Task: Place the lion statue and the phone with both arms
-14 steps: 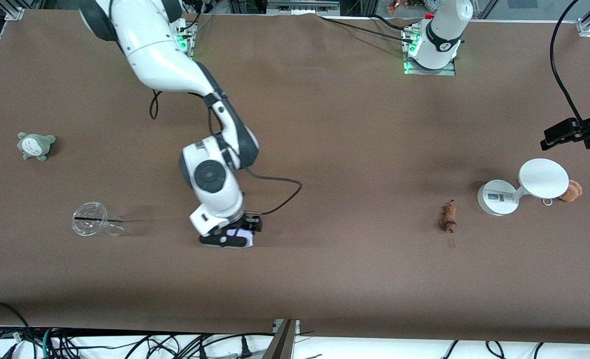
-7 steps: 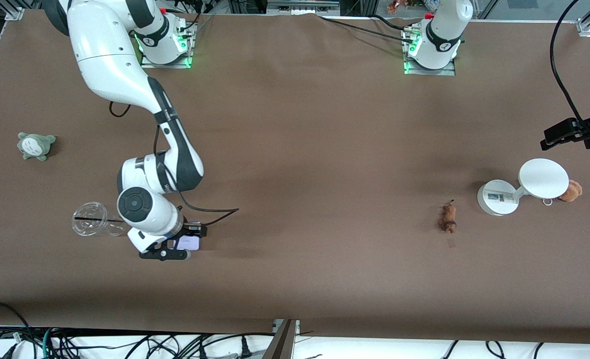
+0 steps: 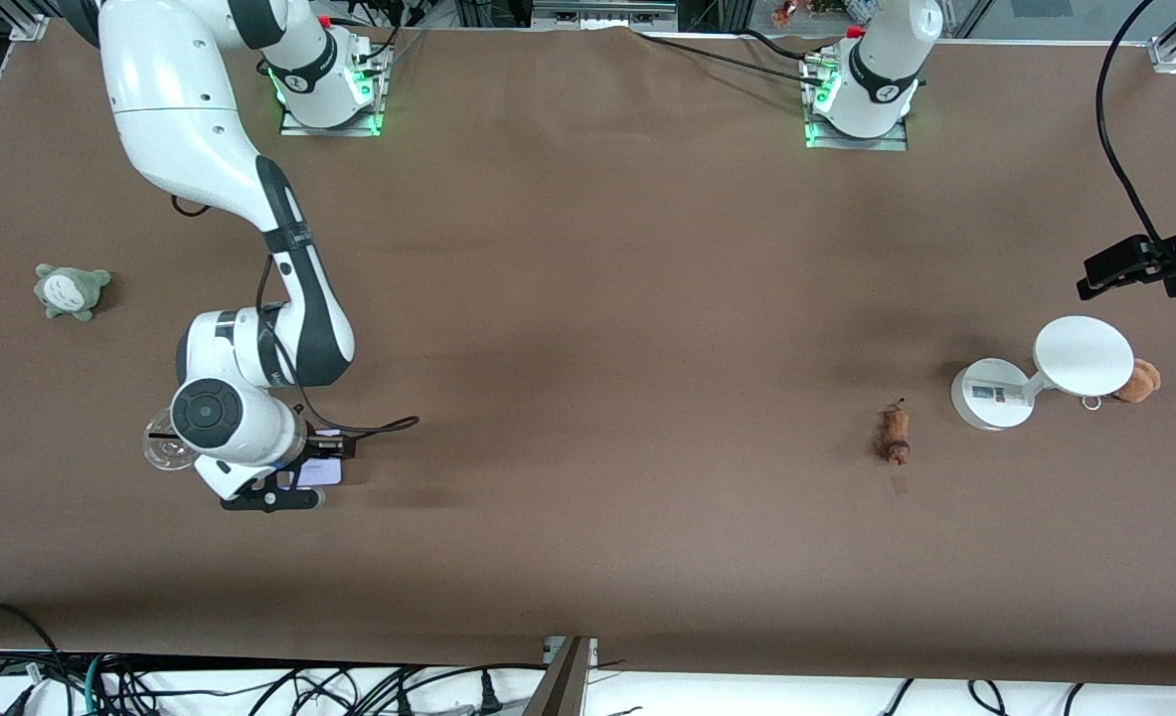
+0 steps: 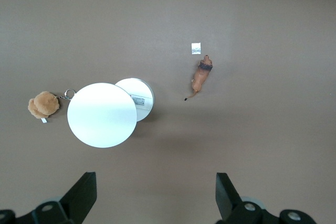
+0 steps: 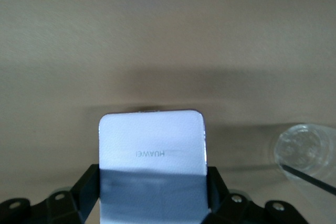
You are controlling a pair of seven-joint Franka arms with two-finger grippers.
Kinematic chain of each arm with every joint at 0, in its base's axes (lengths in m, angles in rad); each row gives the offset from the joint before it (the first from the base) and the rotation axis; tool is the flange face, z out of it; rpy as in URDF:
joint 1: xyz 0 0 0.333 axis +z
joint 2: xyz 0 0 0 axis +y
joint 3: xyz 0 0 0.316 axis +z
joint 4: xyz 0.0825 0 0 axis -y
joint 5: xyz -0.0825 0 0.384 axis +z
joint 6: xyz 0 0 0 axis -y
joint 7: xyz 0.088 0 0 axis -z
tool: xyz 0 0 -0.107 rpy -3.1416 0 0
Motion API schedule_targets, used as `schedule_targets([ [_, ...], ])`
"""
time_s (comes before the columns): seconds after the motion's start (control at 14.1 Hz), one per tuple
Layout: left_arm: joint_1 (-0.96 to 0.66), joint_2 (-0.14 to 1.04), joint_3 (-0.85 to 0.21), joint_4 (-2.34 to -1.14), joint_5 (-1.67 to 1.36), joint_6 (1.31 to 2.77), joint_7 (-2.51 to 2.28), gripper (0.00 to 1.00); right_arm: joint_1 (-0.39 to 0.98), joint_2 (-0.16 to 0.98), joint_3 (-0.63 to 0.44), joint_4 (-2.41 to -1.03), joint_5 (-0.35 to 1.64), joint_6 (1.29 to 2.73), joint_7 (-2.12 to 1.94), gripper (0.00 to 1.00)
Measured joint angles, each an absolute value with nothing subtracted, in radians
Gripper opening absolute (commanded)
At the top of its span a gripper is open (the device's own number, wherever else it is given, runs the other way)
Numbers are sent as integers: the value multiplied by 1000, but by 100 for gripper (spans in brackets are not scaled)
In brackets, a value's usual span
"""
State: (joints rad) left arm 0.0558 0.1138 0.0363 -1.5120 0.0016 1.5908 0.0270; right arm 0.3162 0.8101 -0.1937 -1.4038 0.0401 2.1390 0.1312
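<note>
My right gripper [image 3: 294, 479] is shut on the phone [image 3: 321, 470], a pale lavender-white slab, and holds it low over the table beside a clear cup. In the right wrist view the phone [image 5: 152, 145] sits between the fingers of the right gripper [image 5: 152, 192]. The lion statue [image 3: 894, 434] lies on the table toward the left arm's end; it also shows in the left wrist view [image 4: 201, 74]. My left gripper [image 4: 156, 184] is open and empty, high over the table near the white stand. It shows partly at the front view's edge [image 3: 1114, 270].
A clear plastic cup [image 3: 162, 449] lies beside the right wrist, also in the right wrist view [image 5: 307, 153]. A white stand [image 3: 990, 396] with a round disc [image 3: 1083, 355] and a brown plush bear [image 3: 1138, 381] sit near the lion. A grey-green plush [image 3: 71, 290] lies apart.
My right arm has swung toward its own end of the table with the phone in its gripper, ending beside the cup. The left arm and the lion statue have not moved.
</note>
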Motion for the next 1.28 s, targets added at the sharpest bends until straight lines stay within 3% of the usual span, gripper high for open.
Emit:
schedule_targets([
  [0.71,55,114,36,-1512,2,1591,27,100,276,805,-198,-1460,40,2141,57,44],
  [0.78,55,114,36,-1512,2,1591,27,100,276,805,-198,-1468,40,2142,57,56],
  [0.85,55,114,36,-1512,2,1591,27,100,276,805,-197,-1476,40,2143,57,82],
  [0.92,54,114,36,-1512,2,1591,27,100,276,805,-197,-1483,40,2145,57,100],
  [1.28,54,114,37,-1512,2,1591,27,100,276,787,-200,-1480,40,2145,52,100],
])
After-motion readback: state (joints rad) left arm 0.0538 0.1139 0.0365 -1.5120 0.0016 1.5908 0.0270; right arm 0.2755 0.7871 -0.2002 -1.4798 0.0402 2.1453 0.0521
